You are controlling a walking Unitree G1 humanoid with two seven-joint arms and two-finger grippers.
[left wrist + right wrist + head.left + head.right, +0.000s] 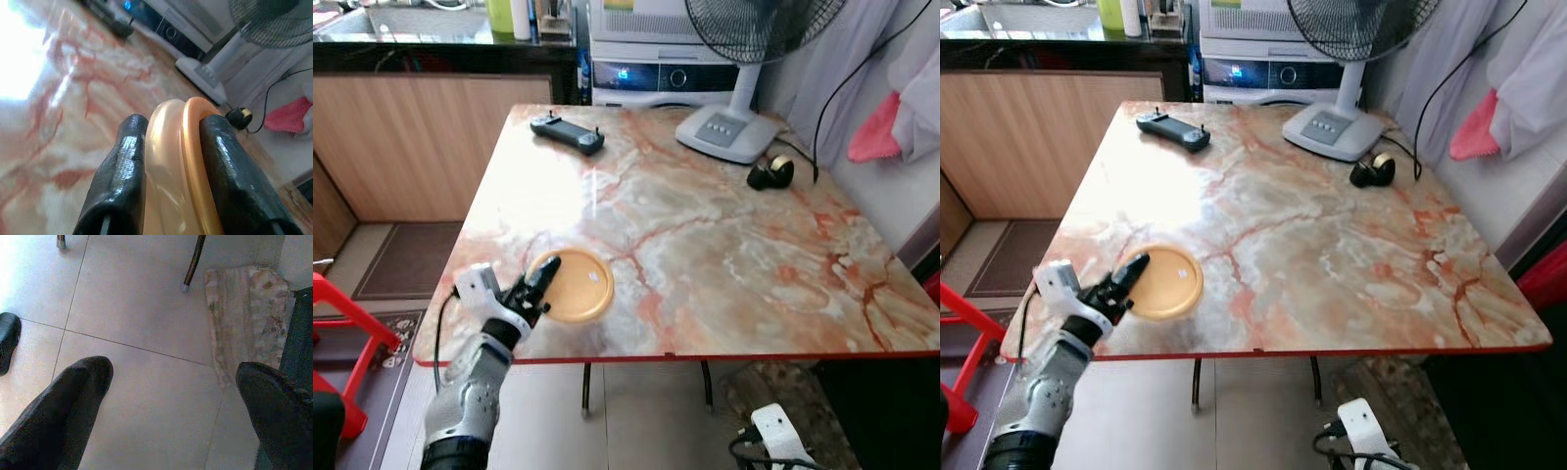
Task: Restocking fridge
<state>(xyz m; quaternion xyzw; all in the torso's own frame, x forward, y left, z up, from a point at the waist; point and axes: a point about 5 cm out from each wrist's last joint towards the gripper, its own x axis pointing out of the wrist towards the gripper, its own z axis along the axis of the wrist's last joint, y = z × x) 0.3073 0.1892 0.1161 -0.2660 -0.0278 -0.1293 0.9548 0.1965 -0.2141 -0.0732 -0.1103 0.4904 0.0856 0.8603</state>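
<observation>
Two black fingers of the left gripper (544, 277) are squeezing the rim of an orange plate (579, 287), which is held up just above the marble table (705, 245) in the lower left of the left eye view, close to the table's near edge. Looking along the left wrist, one finger (117, 171) is sitting on each side of the plate's (183, 161) edge, clamped tight on it. At the bottom right of the left eye view, the right arm is hanging low, and its right gripper (171, 401) is pointing down at the tiled floor (137, 308) with its fingers spread wide apart, holding nothing. Up at the top of the left eye view, a white fan (729, 127) is standing on the far side of the table, and a small black tape roll (771, 173) is sitting just beside its base. Toward the upper left, a dark controller (567, 132) is lying near the far edge. At the far left, a red stool (347, 333) is standing on the floor beside the table
</observation>
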